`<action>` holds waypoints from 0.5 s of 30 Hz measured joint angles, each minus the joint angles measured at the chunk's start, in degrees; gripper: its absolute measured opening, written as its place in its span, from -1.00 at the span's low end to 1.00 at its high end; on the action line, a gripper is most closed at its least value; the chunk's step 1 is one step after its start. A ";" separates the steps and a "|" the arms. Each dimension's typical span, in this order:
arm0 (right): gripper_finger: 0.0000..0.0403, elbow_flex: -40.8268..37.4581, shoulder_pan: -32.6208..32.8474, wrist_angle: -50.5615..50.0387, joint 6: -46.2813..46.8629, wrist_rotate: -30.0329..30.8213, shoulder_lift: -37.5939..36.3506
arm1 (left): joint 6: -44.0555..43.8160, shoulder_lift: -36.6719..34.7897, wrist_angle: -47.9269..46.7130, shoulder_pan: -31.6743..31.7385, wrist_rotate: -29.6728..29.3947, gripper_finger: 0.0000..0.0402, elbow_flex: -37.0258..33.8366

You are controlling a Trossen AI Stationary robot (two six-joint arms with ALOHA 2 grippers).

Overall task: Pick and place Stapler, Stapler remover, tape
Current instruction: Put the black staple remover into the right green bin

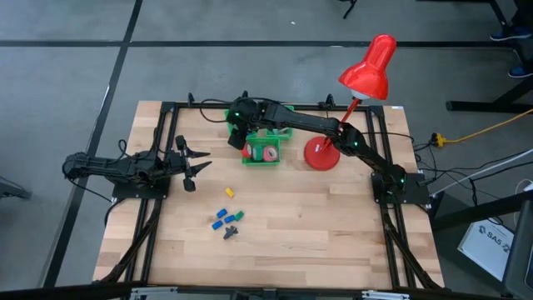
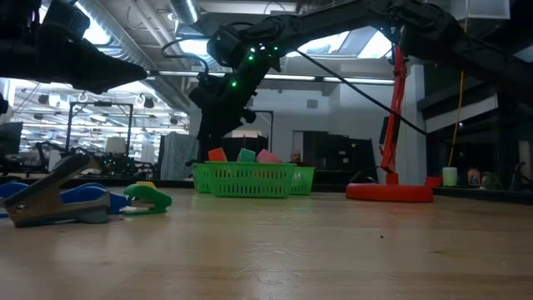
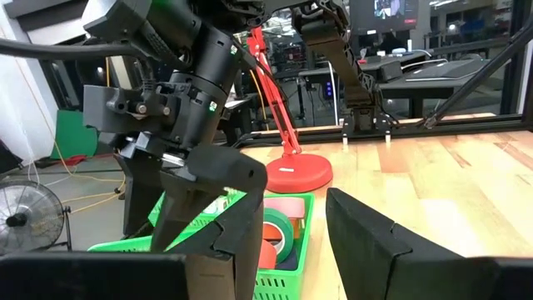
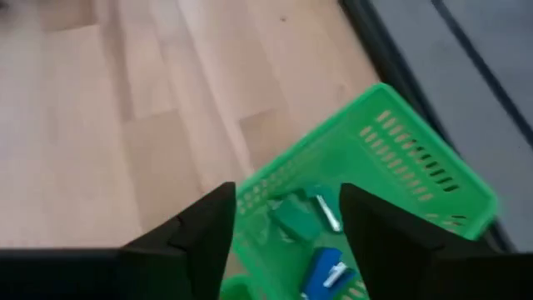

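Note:
My right gripper (image 1: 239, 133) (image 4: 287, 198) hangs open, slanting down over a green basket (image 4: 400, 125) at the table's far middle. In that basket lie a green stapler (image 4: 296, 218) and a blue stapler (image 4: 323, 271). A second green basket (image 1: 250, 160) just nearer holds the tape rolls (image 1: 265, 153) (image 3: 279, 227). Loose blue, yellow and green staplers (image 1: 226, 215) and a dark stapler remover (image 1: 231, 231) lie on the near middle of the table. My left gripper (image 1: 192, 164) (image 3: 296, 212) waits open at the table's left, pointing level.
A red desk lamp stands with its round base (image 1: 321, 155) right of the baskets; its shade (image 1: 369, 71) leans over the far edge. Black frame rails (image 1: 166, 125) run along the table's sides. In the low view a grey stapler remover (image 2: 46, 196) lies by a blue stapler.

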 joint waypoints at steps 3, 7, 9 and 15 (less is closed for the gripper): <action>0.20 0.00 0.29 0.04 0.32 -3.09 0.00 | 0.00 0.00 0.00 0.00 0.00 -0.36 -0.02; 0.26 0.00 1.21 0.13 8.24 -5.96 0.00 | -0.02 0.02 0.02 0.00 0.00 -0.36 -0.02; 0.27 0.00 1.78 0.15 8.92 -7.90 0.00 | 0.00 0.01 0.02 0.01 0.00 -0.37 -0.02; 0.25 0.00 5.06 -0.37 4.93 -14.01 0.00 | 0.00 0.00 0.02 0.01 0.00 -0.37 -0.02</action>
